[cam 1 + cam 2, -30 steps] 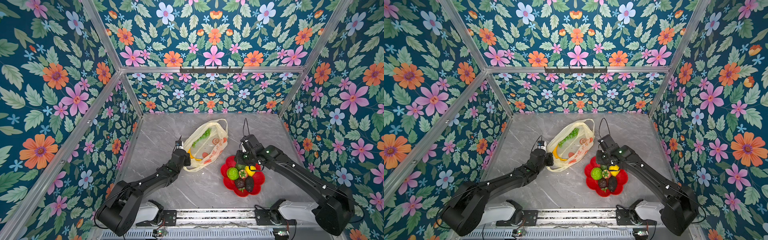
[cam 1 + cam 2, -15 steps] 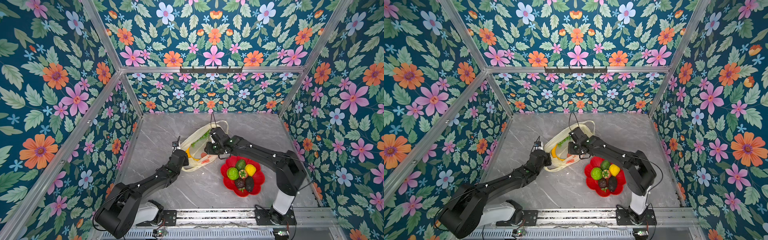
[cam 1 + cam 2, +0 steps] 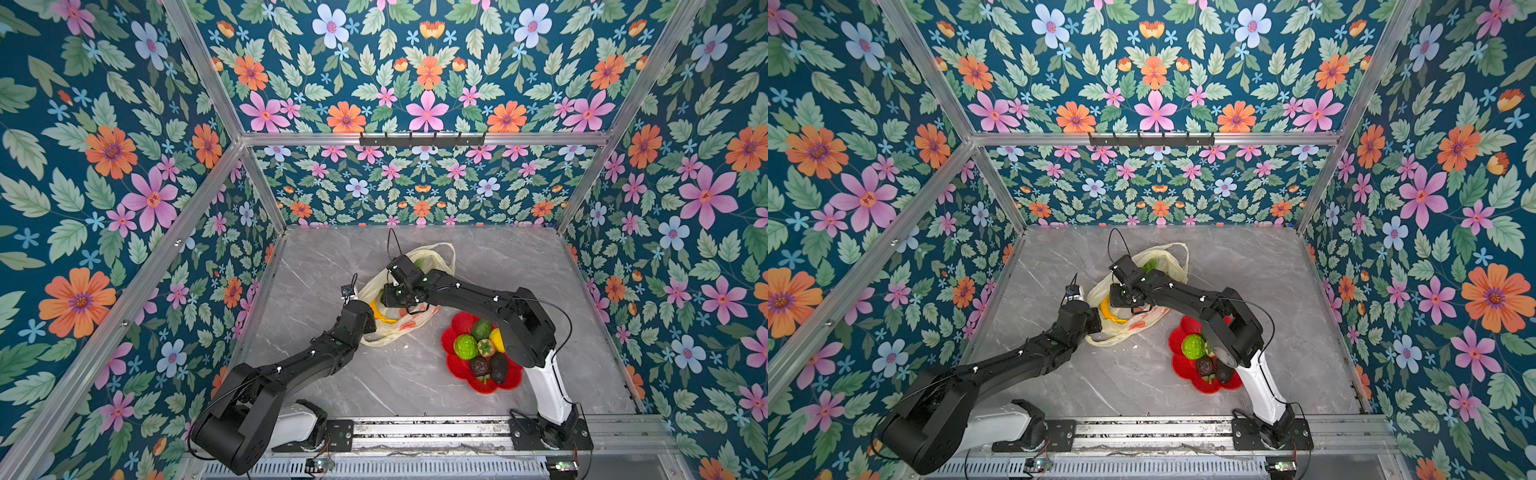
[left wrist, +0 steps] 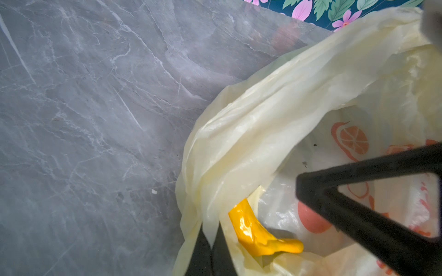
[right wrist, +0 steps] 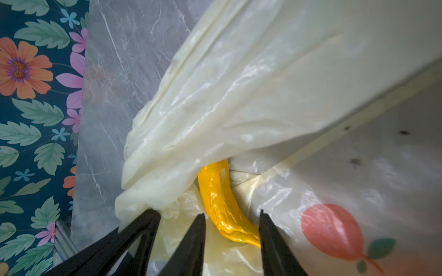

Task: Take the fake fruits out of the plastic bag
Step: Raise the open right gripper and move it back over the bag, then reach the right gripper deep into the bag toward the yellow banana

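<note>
Nearest, a metal rail lines the 6 o'clock edge of the grey marbled desk and carries both arm bases.

Just beyond it, toward 4 o'clock from the desk's middle, sits a red flower-shaped plate. It holds two dark brown pieces at its 6 o'clock and a bumpy lime-green ball at 9. A small red fruit sits in the middle and a green avocado-like piece at 12. A yellow lemon at 2 is partly behind the right arm.

At 10 o'clock from the plate the plastic bag lies on the desk, its loop handles toward 12 to 1 o'clock. The left jaws are clenched on a gathered fold of the bag's rim at its 8 o'clock side, and the mouth stands open. Inside, a yellow banana rests on the lower film. The right jaws reach into the mouth, parted and grasping nothing, one on each side of the banana's end. Whether either touches it cannot be told.

The film carries an orange-slice drawing and a red pear-shaped fruit print with green leaves. Its orange-red lettering is too small to read.

Farther in, near the handles, a green fruit shows in the bag, mostly hidden by the right wrist. Farthest stands the floral wall with a black hook rack.
</note>
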You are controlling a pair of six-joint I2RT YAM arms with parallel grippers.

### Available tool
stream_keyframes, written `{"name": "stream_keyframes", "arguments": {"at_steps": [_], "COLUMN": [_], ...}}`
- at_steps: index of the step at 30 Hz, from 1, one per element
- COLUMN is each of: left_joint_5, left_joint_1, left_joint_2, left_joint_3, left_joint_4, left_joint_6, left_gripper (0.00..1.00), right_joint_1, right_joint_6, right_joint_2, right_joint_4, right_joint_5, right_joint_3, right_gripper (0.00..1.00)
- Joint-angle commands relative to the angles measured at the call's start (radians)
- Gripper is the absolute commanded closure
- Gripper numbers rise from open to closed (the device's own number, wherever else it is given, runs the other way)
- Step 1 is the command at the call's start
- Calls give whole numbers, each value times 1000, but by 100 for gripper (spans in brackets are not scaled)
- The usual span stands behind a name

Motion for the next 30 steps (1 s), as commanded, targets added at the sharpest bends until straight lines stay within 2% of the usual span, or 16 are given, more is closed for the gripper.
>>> {"name": "stream_keyframes", "arguments": {"at_steps": [1,5,21,30], "left_joint_5": [6,11,29,54], "left_joint_1": [0,0,0,0], "left_joint_2": [-19,-26,-71,-40], "left_joint_3": [-15,-23,-43,-30], "left_joint_4": [38,49,71,71], "left_joint_6": [-14,-18,-8,-13], "left_gripper": [96,96,96,96], "right_joint_1": [9,24,48,42], "right_joint_6": [23,15,-14,-51], "right_joint_2": [37,88,269,205], "right_joint_4": [3,-39,-236,-227], "right_joint_5": [-45,-33,40,101], "right_joint_3": [40,108,342,272], "right_gripper": [58,55,54,71]}}
